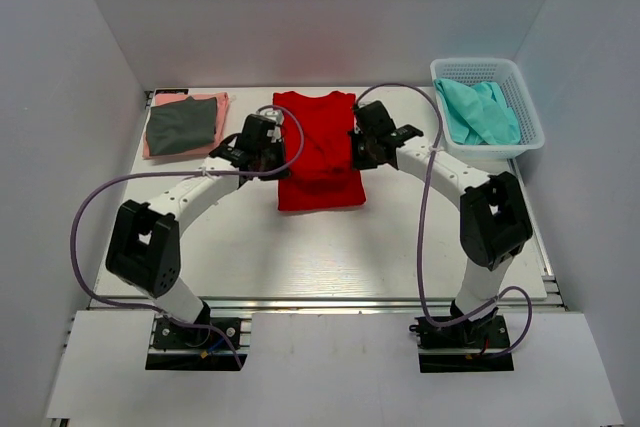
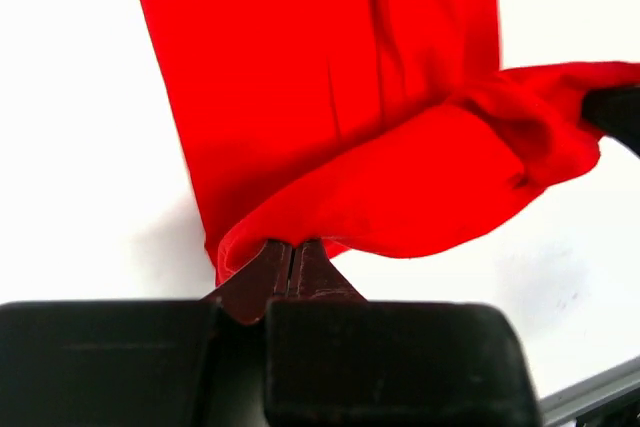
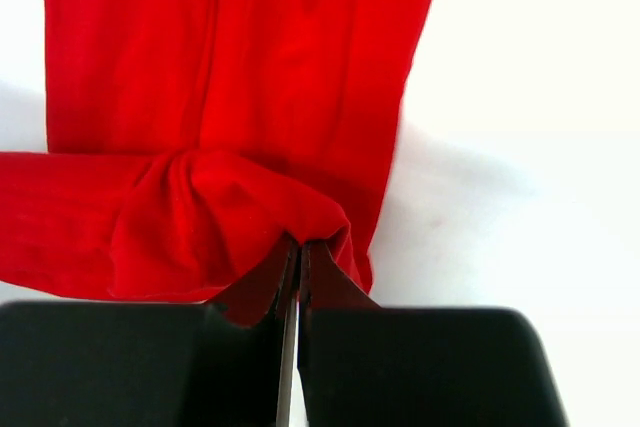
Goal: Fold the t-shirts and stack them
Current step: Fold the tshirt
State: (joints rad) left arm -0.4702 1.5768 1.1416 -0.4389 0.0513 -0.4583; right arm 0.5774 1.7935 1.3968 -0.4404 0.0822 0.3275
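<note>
Left gripper (image 2: 292, 259), shown shut, with its jaws pressed together on a thin pinch at the left edge of the bright red soft-fabric t-shirt (image 2: 330, 97). Only a narrow lip of cloth lies between the jaws, so a sharp pull would probably strip it free and drop that side of the fold.

The band of red fabric raised between the two arms sags and bunches. If one arm travels faster or farther than the other, the fold line would likely skew, and the layer lying on the white bench (image 1: 320, 247) could drag with it.

Right gripper (image 3: 300, 252), likewise shut on a bunched gather at the shirt's right edge. The crumpled knot beside its jaws may be pressed into a crease once laid flat.

Positions, top view:
- Far left: a folded dark grey fabric t-shirt (image 1: 182, 125) lies on a salmon pink one (image 1: 222, 107), well apart from both grippers.
- Far centre: the red t-shirt lies with its collar far and its hem near.
- Left gripper touches the shirt's left side about midway along; right gripper touches its right side opposite.
- Far right: a white plastic lattice basket (image 1: 528, 107) holds teal cloth (image 1: 478, 112).
</note>
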